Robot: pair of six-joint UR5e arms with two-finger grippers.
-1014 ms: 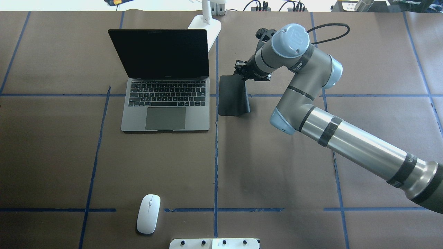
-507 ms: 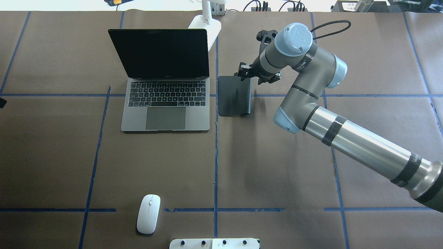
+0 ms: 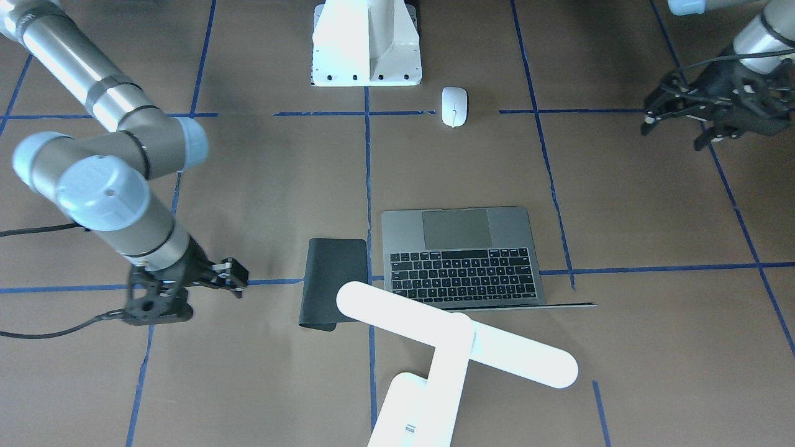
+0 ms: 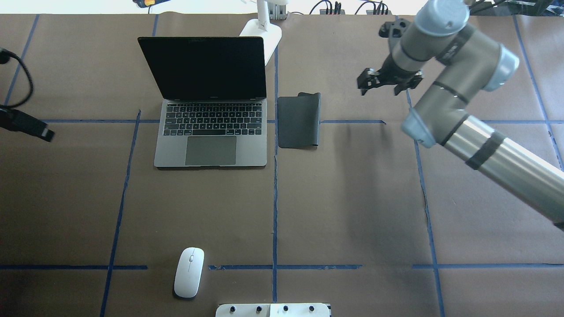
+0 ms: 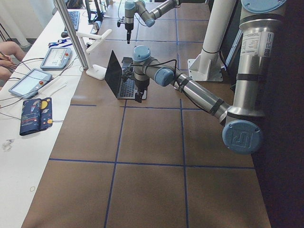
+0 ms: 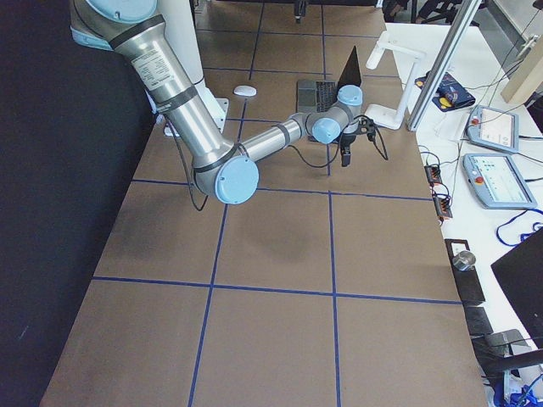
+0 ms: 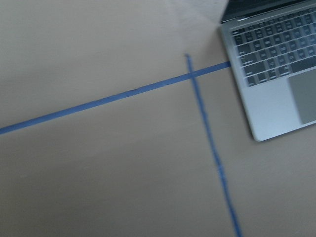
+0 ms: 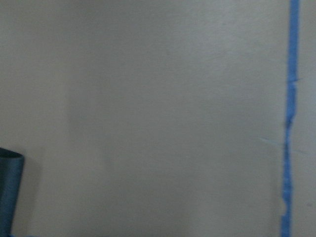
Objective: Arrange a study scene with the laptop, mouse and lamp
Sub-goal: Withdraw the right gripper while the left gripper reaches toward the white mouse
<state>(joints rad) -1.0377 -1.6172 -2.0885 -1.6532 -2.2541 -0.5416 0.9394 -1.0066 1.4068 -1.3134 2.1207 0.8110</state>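
Note:
The laptop [image 4: 211, 132] stands open left of centre, screen dark; it also shows in the front view [image 3: 463, 257] and its corner in the left wrist view [image 7: 276, 74]. The white mouse [image 4: 189, 272] [image 3: 454, 106] lies near the table's near edge, far from both grippers. The white lamp [image 3: 456, 344] stands behind the laptop; only its base [image 4: 262, 31] shows overhead. My right gripper [image 4: 381, 88] hovers open and empty right of the black mat [image 4: 298, 121]. My left gripper [image 3: 672, 136] is open and empty at the table's left edge [image 4: 39, 130].
The black mat [image 3: 332, 282] lies just right of the laptop, its right side folded under; its edge shows in the right wrist view [image 8: 10, 192]. A white bolted pedestal block [image 3: 366, 43] stands at the near middle edge. Blue tape lines cross the brown table.
My right gripper let go of the mat's far edge, and the mat stayed folded. The gripper then moved right and away from it. My left gripper came into view at the left edge.

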